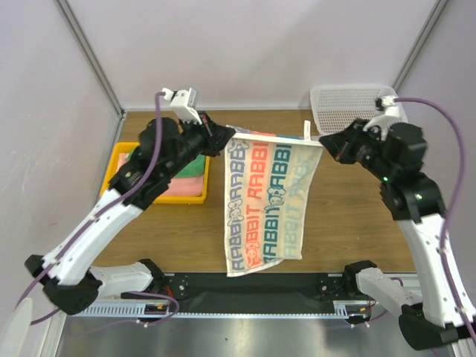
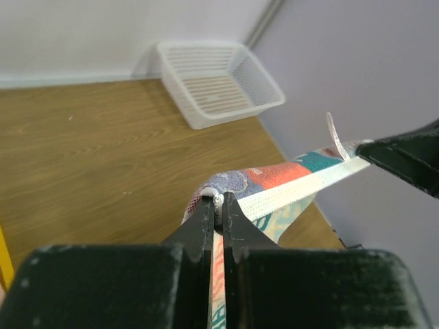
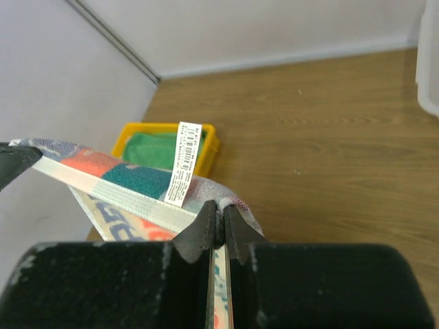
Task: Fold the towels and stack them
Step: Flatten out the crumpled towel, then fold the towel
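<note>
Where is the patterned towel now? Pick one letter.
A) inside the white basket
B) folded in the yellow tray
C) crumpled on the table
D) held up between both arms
D: the left fingers and right fingers each pinch a top corner of the patterned towel.

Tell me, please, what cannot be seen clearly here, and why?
- Top view: the left arm covers most of the pink towel and green towel in the yellow tray, so their folds are unclear.
- Right wrist view: the label on the patterned towel has print too small to read.
- Same view: the mesh basket is cut off by the right edge.
- Wrist views: the left gripper and right gripper hide the towel's hanging part.
</note>
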You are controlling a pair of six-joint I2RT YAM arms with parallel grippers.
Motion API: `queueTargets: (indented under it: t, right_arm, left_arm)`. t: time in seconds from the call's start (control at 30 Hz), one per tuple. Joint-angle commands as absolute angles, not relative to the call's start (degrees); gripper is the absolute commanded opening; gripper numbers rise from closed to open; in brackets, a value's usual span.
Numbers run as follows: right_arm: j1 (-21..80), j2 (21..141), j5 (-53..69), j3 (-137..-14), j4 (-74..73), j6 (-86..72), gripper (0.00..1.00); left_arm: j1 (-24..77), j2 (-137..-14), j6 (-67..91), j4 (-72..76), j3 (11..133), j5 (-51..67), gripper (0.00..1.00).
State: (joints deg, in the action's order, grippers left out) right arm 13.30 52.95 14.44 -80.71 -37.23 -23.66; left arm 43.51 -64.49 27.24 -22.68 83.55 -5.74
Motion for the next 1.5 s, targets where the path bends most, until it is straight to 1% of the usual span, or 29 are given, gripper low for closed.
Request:
queueTargets:
  t: [0.0,0.2,0.23,0.33,0.47,0.63,0.73,0.87,1.03,1.2,1.3,1.4,1.47]
  right_arm:
    - [10.6,54.4,0.3,-74.9,-28.5,-21.0,0.0]
    - [9.7,63.8,2.4,-64.5,-14.6,-22.5,0.0]
    - [9.7,65.0,3.2,-63.3,-9.6,-22.5,0.0]
    - [9.3,70.7,5.5,-60.4,-1.1,-22.9,0.0]
    - [8.5,80.2,9.1,-62.3,5.1,-22.5,0.0]
    - [7.9,90.4,10.5,-67.3,9.8,-21.1,0.0]
    - [7.5,94.7,11.9,-70.7,10.9,-20.7,0.0]
    - [7.4,97.4,13.1,-74.2,11.0,-20.2,0.0]
    - [7.3,96.7,13.2,-74.0,9.2,-19.8,0.0]
    - [7.3,90.7,12.8,-69.8,6.4,-19.1,0.0]
    - [7.4,87.9,13.0,-67.2,3.8,-18.5,0.0]
    - [7.4,83.9,12.9,-64.5,-1.5,-18.5,0.0]
    - [7.3,80.3,13.0,-61.0,-2.3,-19.3,0.0]
  left_arm:
    - [34.5,-66.3,28.1,-18.5,79.7,-13.9,0.0]
    - [30.0,-74.4,28.7,-6.7,72.3,-11.8,0.0]
    - [29.2,-75.5,28.8,-4.9,70.4,-10.3,0.0]
    - [26.1,-80.5,29.1,1.7,68.6,-8.0,0.0]
    - [23.6,-87.3,26.5,9.4,68.8,-6.0,0.0]
    - [22.0,-96.6,23.2,10.5,74.5,-3.9,0.0]
    - [20.5,-100.0,21.8,12.1,77.1,-1.9,0.0]
    - [19.0,-102.6,19.8,11.4,80.6,-0.7,0.0]
    - [18.8,-101.0,18.6,12.0,77.8,3.1,0.0]
    - [18.9,-95.9,18.0,12.0,72.9,3.4,0.0]
    - [19.2,-93.6,18.4,7.3,71.1,3.1,0.0]
    - [19.5,-87.8,20.9,6.4,65.8,3.4,0.0]
    - [20.6,-82.6,21.9,6.1,61.0,2.8,0.0]
